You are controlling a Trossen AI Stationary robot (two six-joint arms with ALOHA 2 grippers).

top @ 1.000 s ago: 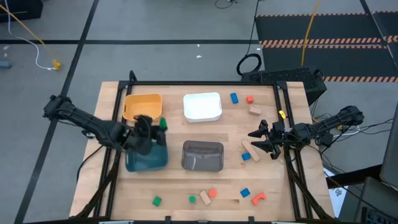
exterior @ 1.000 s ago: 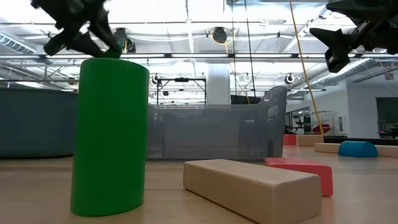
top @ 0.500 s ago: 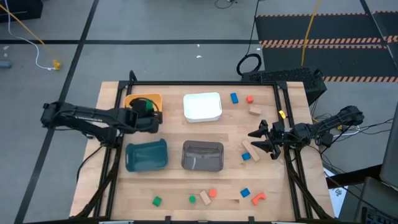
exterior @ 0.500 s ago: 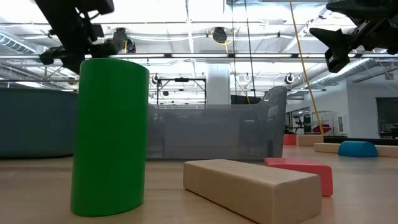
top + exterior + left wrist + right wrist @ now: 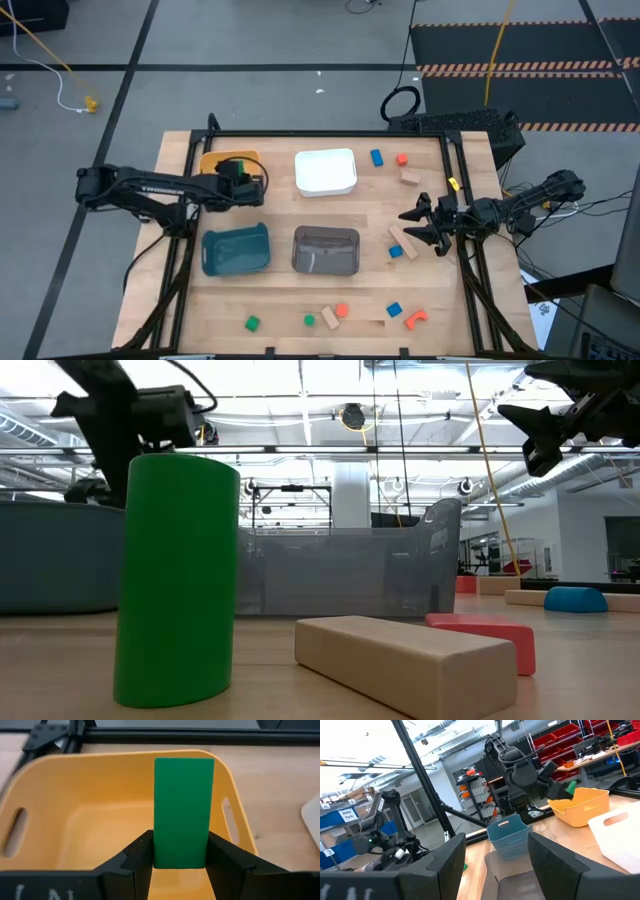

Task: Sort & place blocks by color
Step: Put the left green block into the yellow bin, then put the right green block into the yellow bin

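My left gripper (image 5: 243,174) hangs over the yellow bin (image 5: 212,160) at the far left, shut on a green block (image 5: 183,810). In the left wrist view the block juts out past the fingers above the bin's hollow (image 5: 100,830). My right gripper (image 5: 415,225) waits open at the table's right side and holds nothing. Other blocks lie loose: blue (image 5: 376,157), red-orange (image 5: 401,159) and tan (image 5: 410,177) at the far right, and green (image 5: 252,323), tan (image 5: 329,317) and a red arch (image 5: 416,319) near the front edge. My left gripper pinches the green block by its two long sides (image 5: 159,856), near the end closest to the wrist, between the two fingers (image 5: 140,855). The fingers lie along the block and slant down toward the table's far edge. The block is lifted clear above the yellow bin.
A white bin (image 5: 326,172) stands beside the yellow one, with a teal bin (image 5: 236,249) and a grey bin (image 5: 326,250) nearer the front. A tan bar (image 5: 402,240) and a blue block (image 5: 396,252) lie by my right gripper. Bare wood shows between the bins.
My left gripper has carried the green block from above the teal bin toward the table's far edge, to over the yellow bin. It has also sunk and turned on the way. The block stays between the fingers.
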